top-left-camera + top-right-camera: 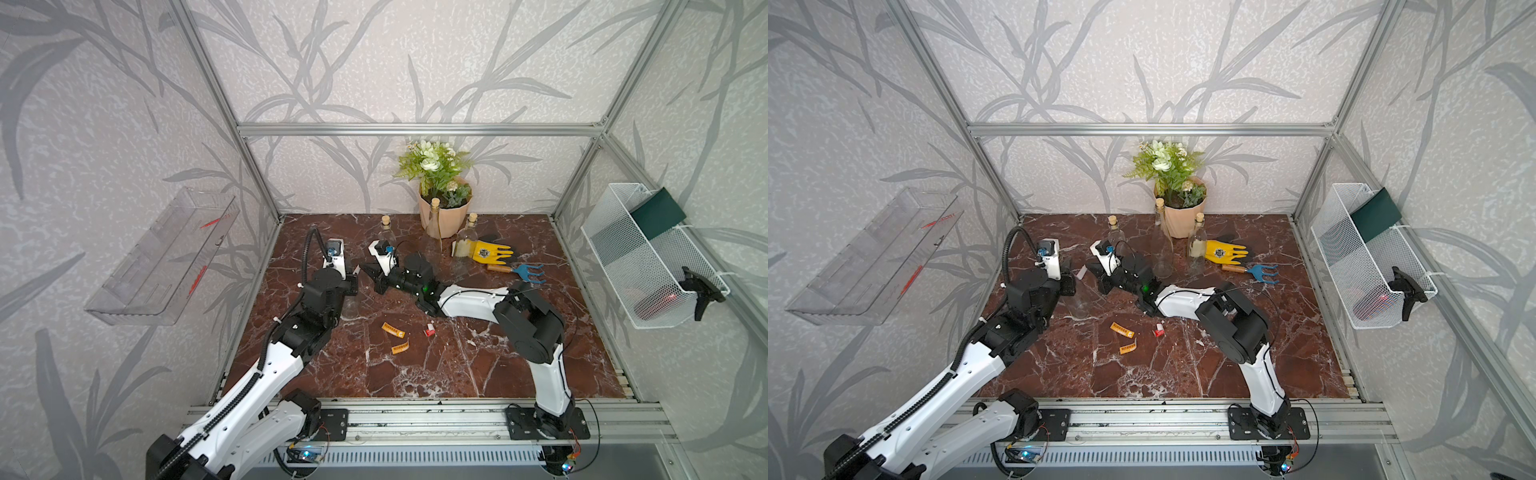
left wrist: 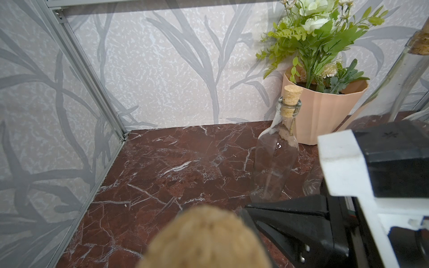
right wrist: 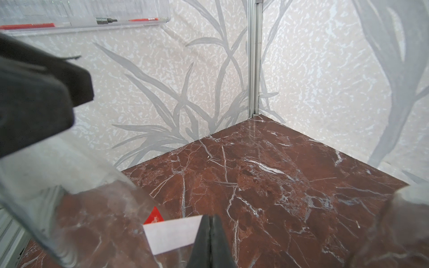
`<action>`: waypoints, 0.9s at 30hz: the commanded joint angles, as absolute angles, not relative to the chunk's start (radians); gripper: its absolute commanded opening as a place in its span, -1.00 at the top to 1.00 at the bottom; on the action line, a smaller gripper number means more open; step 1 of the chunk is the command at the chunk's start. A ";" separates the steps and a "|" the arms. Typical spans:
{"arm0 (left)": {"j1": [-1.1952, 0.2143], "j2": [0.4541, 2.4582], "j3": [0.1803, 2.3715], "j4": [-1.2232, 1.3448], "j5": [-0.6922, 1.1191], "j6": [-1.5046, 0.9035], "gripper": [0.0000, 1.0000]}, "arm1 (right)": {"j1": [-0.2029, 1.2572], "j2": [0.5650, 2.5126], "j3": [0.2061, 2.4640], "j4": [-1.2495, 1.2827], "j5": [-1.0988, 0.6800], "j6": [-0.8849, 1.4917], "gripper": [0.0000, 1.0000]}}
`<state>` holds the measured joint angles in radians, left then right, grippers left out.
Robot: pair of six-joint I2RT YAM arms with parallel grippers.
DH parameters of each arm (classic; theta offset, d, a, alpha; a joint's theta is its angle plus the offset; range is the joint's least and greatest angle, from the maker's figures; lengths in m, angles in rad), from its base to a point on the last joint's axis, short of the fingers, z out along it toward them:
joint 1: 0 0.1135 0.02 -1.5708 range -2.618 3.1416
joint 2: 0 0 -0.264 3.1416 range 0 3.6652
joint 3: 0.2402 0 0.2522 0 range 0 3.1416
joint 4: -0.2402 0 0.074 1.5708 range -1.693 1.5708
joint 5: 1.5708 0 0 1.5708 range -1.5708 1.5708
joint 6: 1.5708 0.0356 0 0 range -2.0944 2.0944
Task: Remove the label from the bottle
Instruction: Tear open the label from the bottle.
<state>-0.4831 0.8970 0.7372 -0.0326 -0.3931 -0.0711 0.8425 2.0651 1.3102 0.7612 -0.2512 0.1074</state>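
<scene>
Right claw: your right claw (image 3: 210, 232) is pressed together on one edge of the label (image 3: 171, 234), a white strip with a red corner showing beside it.
Label: in both top views you see it as a pale slip (image 1: 1081, 272) between the two claws. You cannot tell whether its other end is on the glass.
Left claw: your left claw (image 1: 1068, 286) is clamped on the bottle (image 3: 69, 204). One dark finger (image 3: 41, 97) lies against the clear glass in the right wrist view.
Bottle: it sits at the left middle of the marble tabletop (image 1: 415, 374), and its cork (image 2: 206, 236) is blurred and close to the left wrist camera.
Scraps: two orange scraps (image 1: 393, 330) (image 1: 400, 347) and a red-and-white scrap (image 1: 429, 330) lie on the marble nearer you than the claws.
Back row: three corked bottles (image 1: 386, 232) (image 1: 434, 220) (image 1: 467, 239) stand upright by the flower pot (image 1: 446, 216).
Right of them: a yellow glove (image 1: 492, 252) lies flat, with a blue hand rake (image 1: 525, 273) just beside it.
Walls: there is a clear shelf (image 1: 166, 257) on the left wall and a white wire basket (image 1: 623, 249) on the right.
</scene>
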 commanded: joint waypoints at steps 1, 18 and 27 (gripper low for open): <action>-0.481 0.879 0.726 -0.033 -0.395 -0.075 1.00 | 0.834 2.086 1.345 0.752 -0.222 0.096 1.00; -0.481 0.876 0.724 -0.031 -0.398 -0.072 1.00 | 0.838 2.106 1.385 0.687 -0.218 0.080 1.00; -0.480 0.878 0.724 -0.028 -0.397 -0.071 1.00 | 0.839 2.115 1.399 0.669 -0.212 0.071 1.00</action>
<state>-0.4831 0.8932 0.7353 -0.0334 -0.3931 -0.0711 0.8425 2.0972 1.3666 0.6811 -0.2348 0.0822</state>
